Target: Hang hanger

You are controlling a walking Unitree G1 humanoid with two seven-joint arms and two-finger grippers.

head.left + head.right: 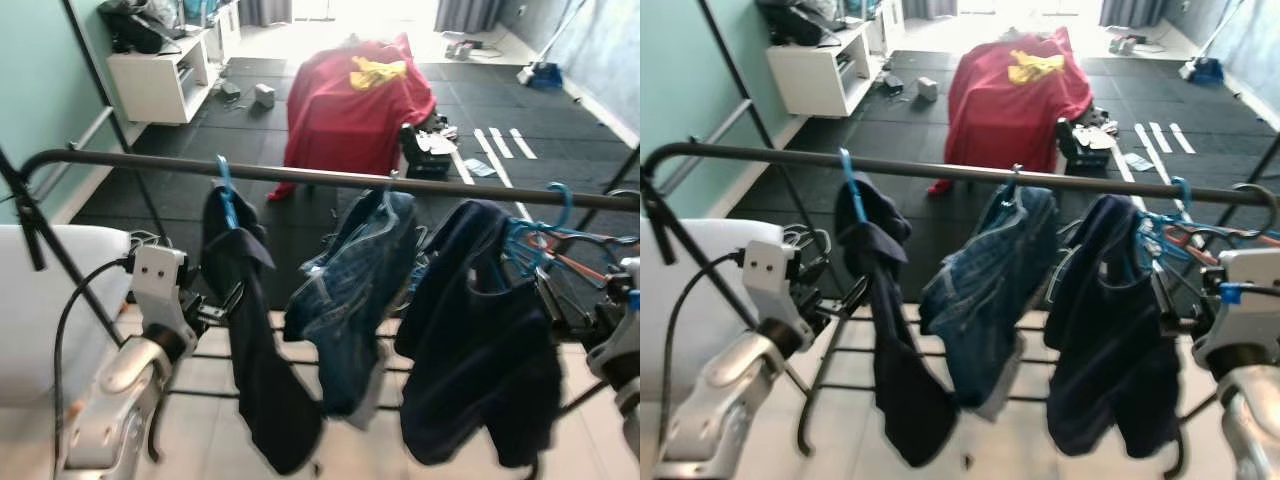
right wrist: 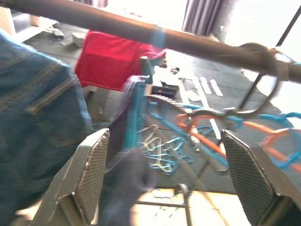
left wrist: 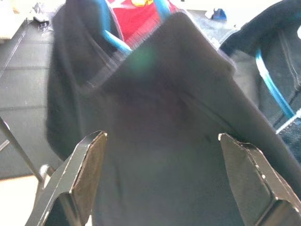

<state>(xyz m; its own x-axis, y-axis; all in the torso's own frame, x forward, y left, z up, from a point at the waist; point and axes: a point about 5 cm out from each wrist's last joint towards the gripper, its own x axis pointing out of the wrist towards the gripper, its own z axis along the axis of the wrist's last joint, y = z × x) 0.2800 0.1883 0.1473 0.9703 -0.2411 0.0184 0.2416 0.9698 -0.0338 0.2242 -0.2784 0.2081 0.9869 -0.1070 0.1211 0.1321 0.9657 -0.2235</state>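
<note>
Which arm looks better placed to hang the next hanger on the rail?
Probably the right: its open pincer faces the spare hangers at the rail's right end. The left pincer, also open, faces the black garment.

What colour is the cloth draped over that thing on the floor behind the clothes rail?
Red, with a yellow patch on top; the cloth shows best in the left eye view.

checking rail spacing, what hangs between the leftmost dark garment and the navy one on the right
A pair of blue jeans on a hanger, hooked over the rail; seen in both eye views.
</note>
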